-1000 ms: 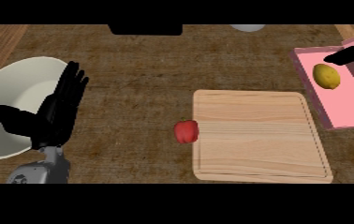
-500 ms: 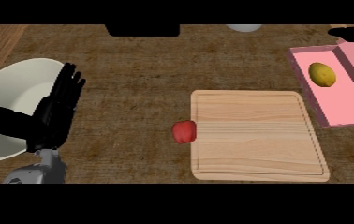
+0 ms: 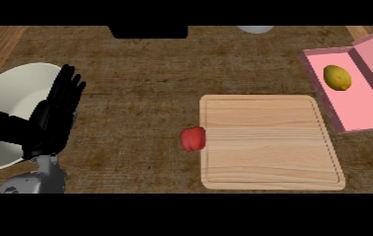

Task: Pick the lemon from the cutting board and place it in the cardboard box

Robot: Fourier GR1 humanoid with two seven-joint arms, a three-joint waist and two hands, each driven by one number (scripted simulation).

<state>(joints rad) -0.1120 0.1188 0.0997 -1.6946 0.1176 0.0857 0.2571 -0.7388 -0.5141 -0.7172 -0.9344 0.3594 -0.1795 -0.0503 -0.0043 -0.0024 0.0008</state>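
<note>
The yellow lemon [image 3: 337, 77] lies inside the pink open box [image 3: 351, 109] at the right edge of the head view. The wooden cutting board [image 3: 270, 141] sits in front of and left of the box, with nothing on top of it. My left hand [image 3: 53, 116] is at the far left, open with fingers straight and pointing up, over the rim of a white bowl. My right hand does not show anywhere in the view.
A red bell pepper [image 3: 193, 138] rests on the counter against the board's left edge. A large white bowl [image 3: 22, 97] stands at the left. A dark object [image 3: 148, 31] and a pale round item [image 3: 255, 29] sit at the back edge.
The right hand, seen by the lemon at the box one second ago, has withdrawn out of view. The lemon stays in the box. The left hand has barely moved.
</note>
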